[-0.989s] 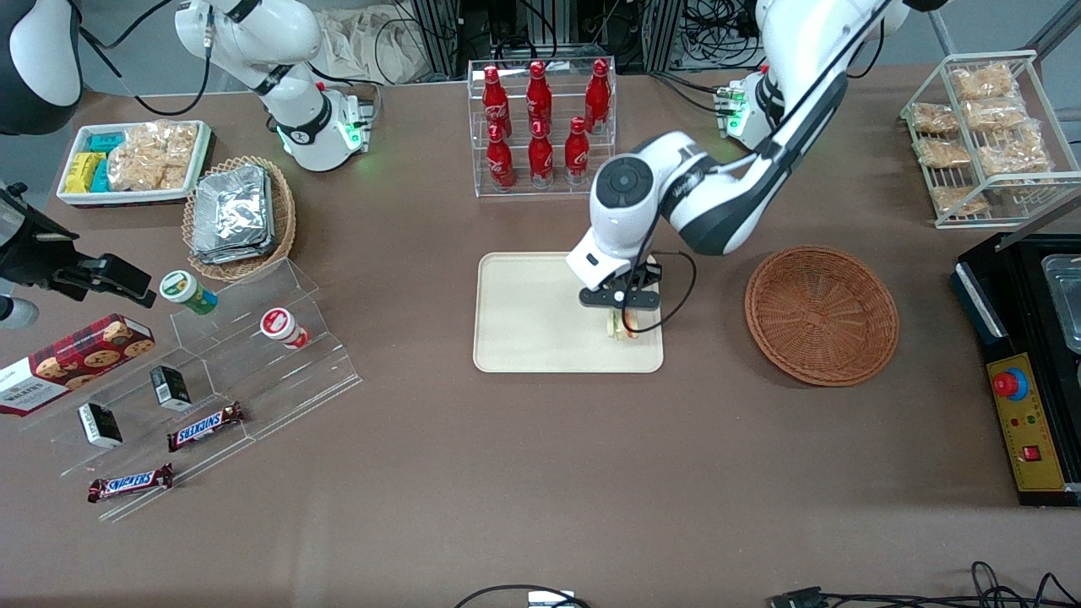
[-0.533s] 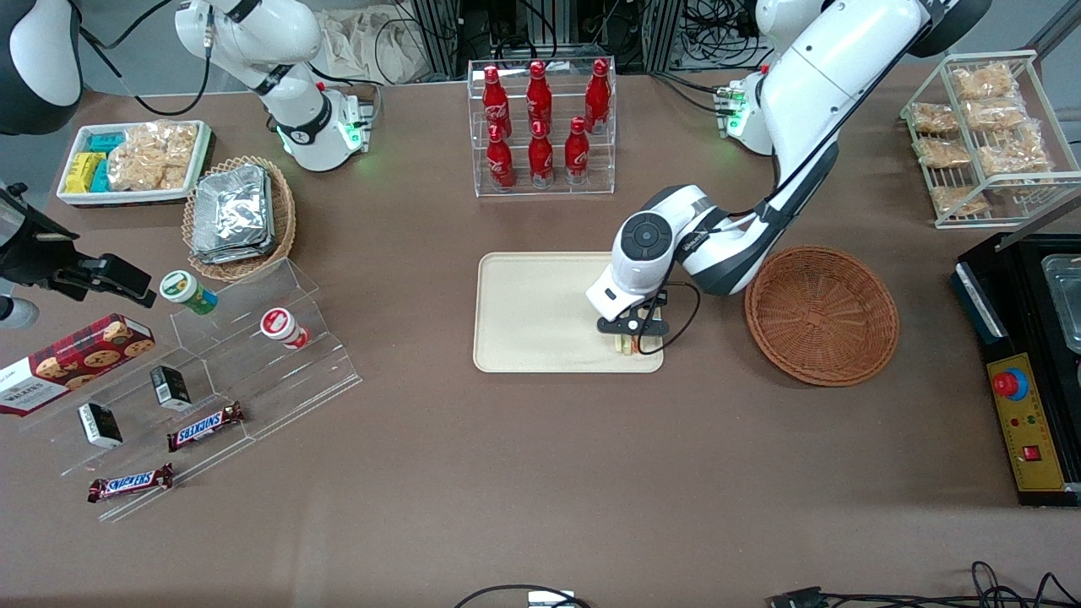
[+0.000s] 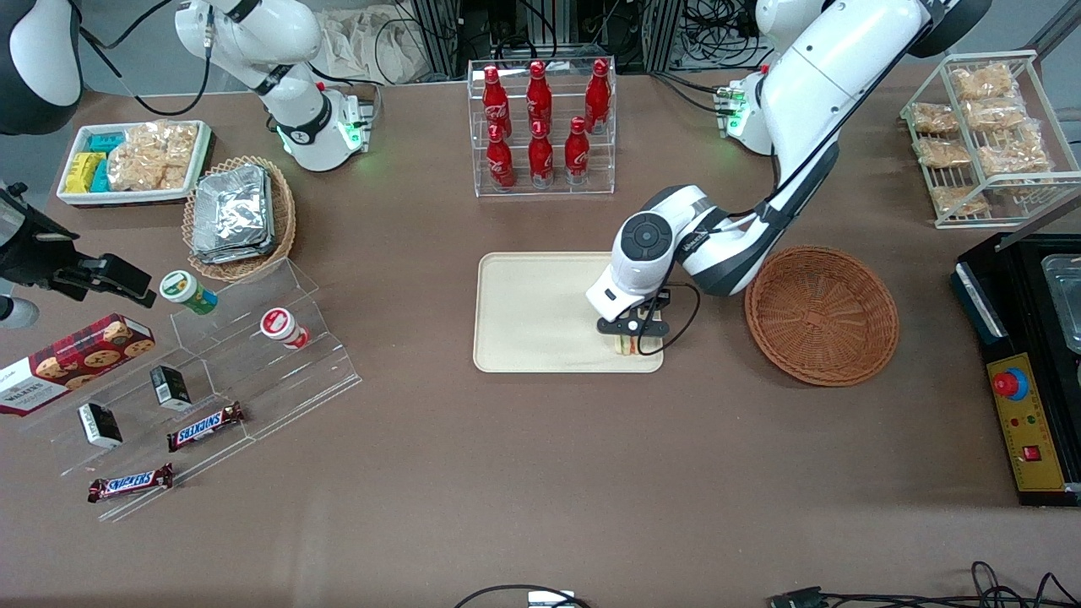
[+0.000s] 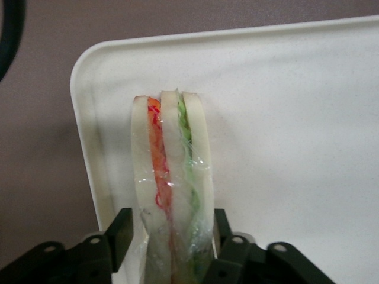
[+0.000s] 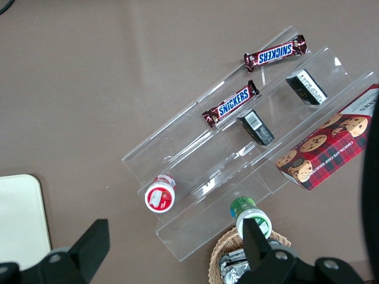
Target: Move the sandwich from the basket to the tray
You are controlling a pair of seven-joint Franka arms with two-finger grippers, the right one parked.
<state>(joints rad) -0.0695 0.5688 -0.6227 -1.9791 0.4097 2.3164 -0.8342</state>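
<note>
End effector: low over the tray, jaws clamped on the sandwich from both flat bread sides.
Sandwich: upright on edge between the fingers, filling layers facing up, over the tray's corner nearest the basket.
Tray: under the end effector; its rim runs just beside the sandwich.
Basket: empty, off toward the working arm's end of the table.
Release well: confirm contact with the tray, open slowly, lift straight up; the wedge may tip over the rim.

Brown table: tray, basket.
</note>
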